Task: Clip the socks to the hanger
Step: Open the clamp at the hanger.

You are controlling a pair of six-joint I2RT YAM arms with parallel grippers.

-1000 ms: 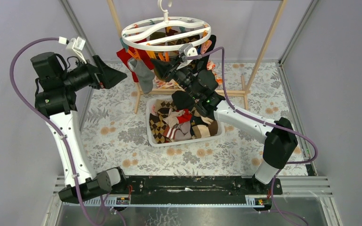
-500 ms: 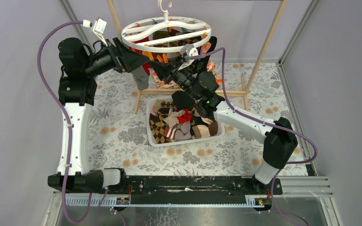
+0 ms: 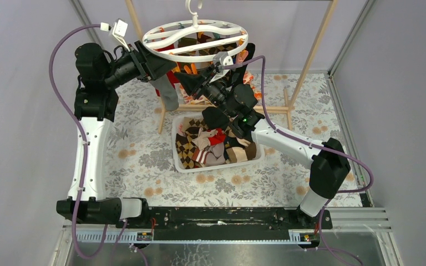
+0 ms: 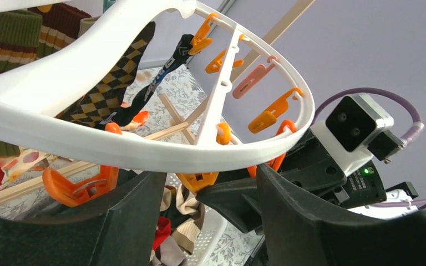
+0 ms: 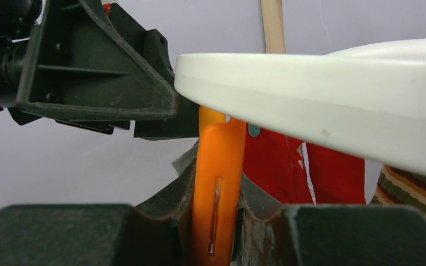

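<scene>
Left hand point(image 4: 205, 178) swung up, wide open just under hanger point(image 4: 144, 151) rim; right hand point(image 5: 215, 224) pinching orange clip point(image 5: 220, 166).

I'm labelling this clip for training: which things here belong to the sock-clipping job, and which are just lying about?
Job: hanger, clips, hung socks, piled socks.
Lying about: floral cloth, wooden frame.

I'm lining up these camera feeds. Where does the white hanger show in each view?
Top external: the hanger hangs at top centre.
Left wrist: the hanger ring sweeps across the upper half.
Right wrist: the hanger rim fills the upper right.
Shared landmark: the wooden frame, seen in all three.
</scene>
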